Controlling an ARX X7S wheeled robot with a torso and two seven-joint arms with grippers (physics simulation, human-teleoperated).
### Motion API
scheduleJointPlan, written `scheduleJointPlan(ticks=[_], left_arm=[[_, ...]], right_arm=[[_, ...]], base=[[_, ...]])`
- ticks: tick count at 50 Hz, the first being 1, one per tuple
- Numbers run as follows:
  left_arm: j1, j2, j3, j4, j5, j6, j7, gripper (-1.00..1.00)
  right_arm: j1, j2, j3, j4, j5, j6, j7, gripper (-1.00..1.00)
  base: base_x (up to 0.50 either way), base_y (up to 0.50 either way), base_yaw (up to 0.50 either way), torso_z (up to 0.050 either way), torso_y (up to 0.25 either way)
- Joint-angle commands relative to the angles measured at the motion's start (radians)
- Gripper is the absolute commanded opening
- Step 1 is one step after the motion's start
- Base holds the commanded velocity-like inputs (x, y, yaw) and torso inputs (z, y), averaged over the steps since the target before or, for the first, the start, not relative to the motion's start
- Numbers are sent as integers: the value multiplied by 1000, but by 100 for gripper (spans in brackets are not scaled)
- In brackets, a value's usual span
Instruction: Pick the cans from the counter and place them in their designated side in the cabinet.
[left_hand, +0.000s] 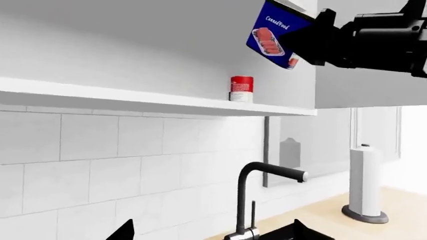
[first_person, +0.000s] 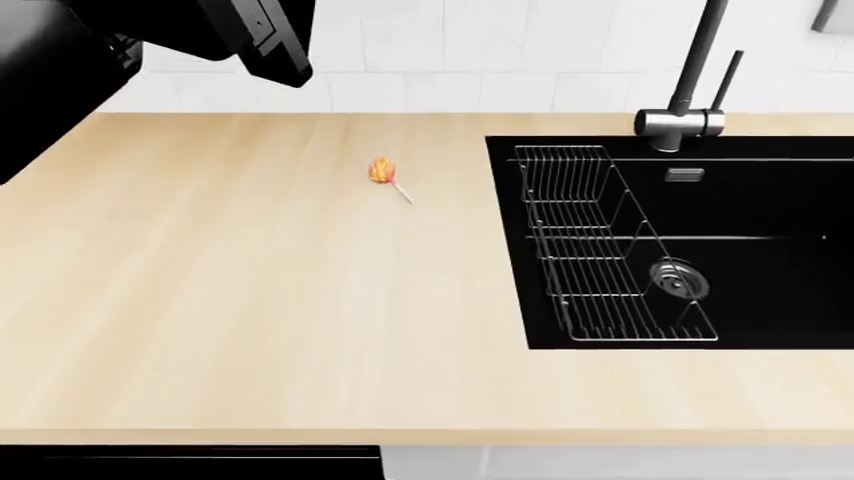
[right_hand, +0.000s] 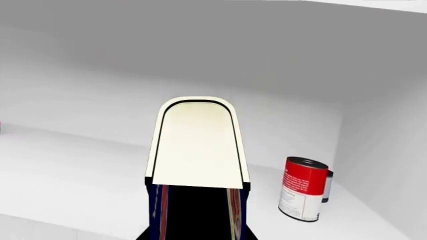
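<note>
My right gripper (left_hand: 313, 37) is shut on the blue can (left_hand: 272, 34), which has a "Canned Food" label. It holds the can tilted in the air in front of the open cabinet, above the shelf. In the right wrist view the blue can (right_hand: 197, 150) fills the middle, with the gripper (right_hand: 197, 227) around its lower end. The red and white can (left_hand: 241, 88) stands upright on the cabinet shelf (left_hand: 133, 97), at its right end (right_hand: 303, 195). My left gripper (left_hand: 210, 232) is open and empty, low under the shelf. The counter (first_person: 267, 300) holds no can.
A small orange lollipop (first_person: 384, 172) lies on the counter. The black sink (first_person: 747, 250) holds a wire rack (first_person: 601, 260), with a black faucet (first_person: 687, 90) behind it. A paper towel holder (left_hand: 365, 185) stands on the counter. A black arm part (first_person: 254, 40) crosses the head view's top left.
</note>
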Motion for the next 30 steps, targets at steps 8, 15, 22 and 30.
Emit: scheduleJointPlan(ticks=[8,15,22,30], left_arm=[[-32,-2,19,-13,6,-15,7,100],[-48,-5,23,-8,-18,-12,-17,100],[-52,-7,27,-6,-24,-11,-25,100],[-43,-9,27,-4,-15,-9,-18,100]], right_arm=[[6,0,-3,-3,-7,-6,-5,-100],[6,0,-3,-3,-7,-6,-5,-100],[6,0,-3,-3,-7,-6,-5,-100],[6,0,-3,-3,-7,-6,-5,-100]], base=[[236,-1,0,0,1],[208,-23,0,0,1],[152,-98,0,0,1],[110,-47,0,0,0]])
